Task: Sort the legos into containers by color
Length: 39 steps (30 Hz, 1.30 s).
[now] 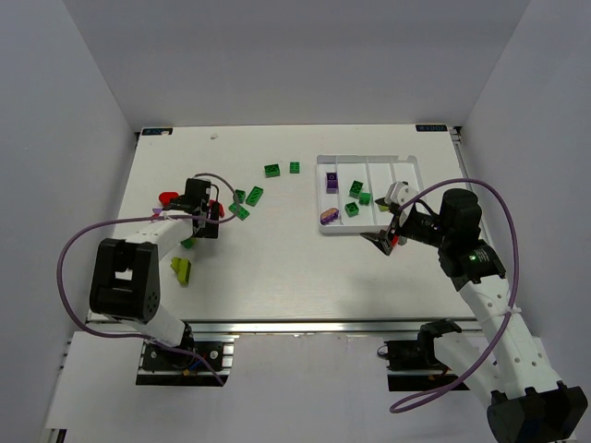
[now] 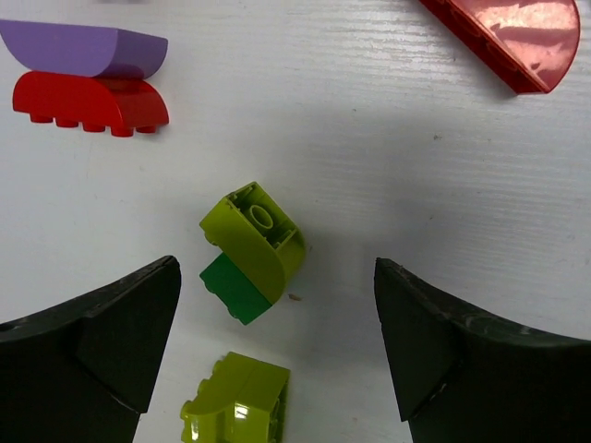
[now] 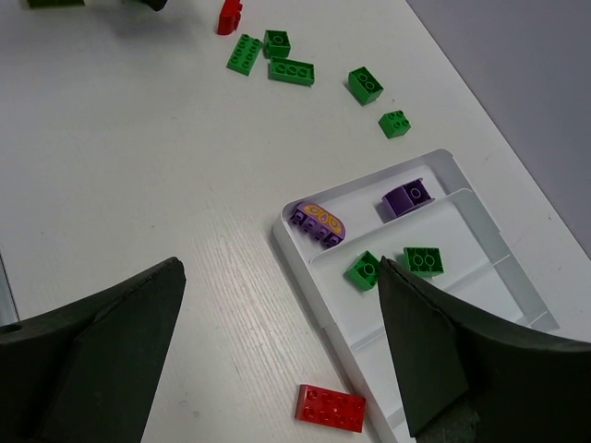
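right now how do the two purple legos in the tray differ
The orange-topped purple lego has a rounded outline; the plain purple lego is boxy and all one colour. The orange-topped one sits at the compartment's near end, the plain one further along. Both lie in the tray's same edge compartment.

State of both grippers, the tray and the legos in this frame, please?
left gripper: open, empty, above the yellow-green lego.
right gripper: open, empty, above the tray's near edge.
tray: partly filled, purple legos in one compartment, green legos in the next.
red lego: on the table beside the tray, unsorted.
yellow-green lego: joined to a green piece, on the table, ungripped.
loose green legos: scattered on the table, unsorted.
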Motion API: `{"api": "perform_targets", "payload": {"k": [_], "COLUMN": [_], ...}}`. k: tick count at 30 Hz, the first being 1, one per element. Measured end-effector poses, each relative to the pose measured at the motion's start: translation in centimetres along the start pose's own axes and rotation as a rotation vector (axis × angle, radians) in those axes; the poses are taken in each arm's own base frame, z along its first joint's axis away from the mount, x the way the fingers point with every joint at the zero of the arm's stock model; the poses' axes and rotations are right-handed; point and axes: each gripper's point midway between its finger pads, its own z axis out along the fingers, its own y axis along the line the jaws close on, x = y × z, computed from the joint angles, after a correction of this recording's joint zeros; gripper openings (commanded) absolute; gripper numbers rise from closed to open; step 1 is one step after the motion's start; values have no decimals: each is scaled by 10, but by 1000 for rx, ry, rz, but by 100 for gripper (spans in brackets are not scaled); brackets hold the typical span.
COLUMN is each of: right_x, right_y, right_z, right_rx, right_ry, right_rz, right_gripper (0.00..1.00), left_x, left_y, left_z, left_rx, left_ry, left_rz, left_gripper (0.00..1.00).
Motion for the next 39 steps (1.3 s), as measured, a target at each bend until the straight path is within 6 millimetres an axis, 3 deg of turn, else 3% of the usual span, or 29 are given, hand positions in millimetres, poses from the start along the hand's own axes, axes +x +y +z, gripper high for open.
{"api": "perform_targets", "payload": {"k": [6, 16, 26, 34, 39], "right_x": [0, 0, 6, 6, 6], "right_y": [-1, -2, 0, -1, -1], "right_z": [0, 0, 1, 1, 1], "right_rx": [4, 11, 9, 9, 9], "right_ry": [0, 3, 11, 12, 12], "right_rz": [-2, -2, 5, 6, 6], "right_gripper": [89, 89, 89, 89, 89], "left_x": [7, 10, -5, -7, -9], "left_y": [-4, -15, -29, -60, -62], "left_z": [8, 9, 7, -1, -4], "left_rx": [38, 136, 234, 405, 415], "left_ry": [28, 33, 11, -4, -11], "left_rz": [135, 289, 292, 260, 235], "left_gripper": [85, 83, 71, 71, 75]}}
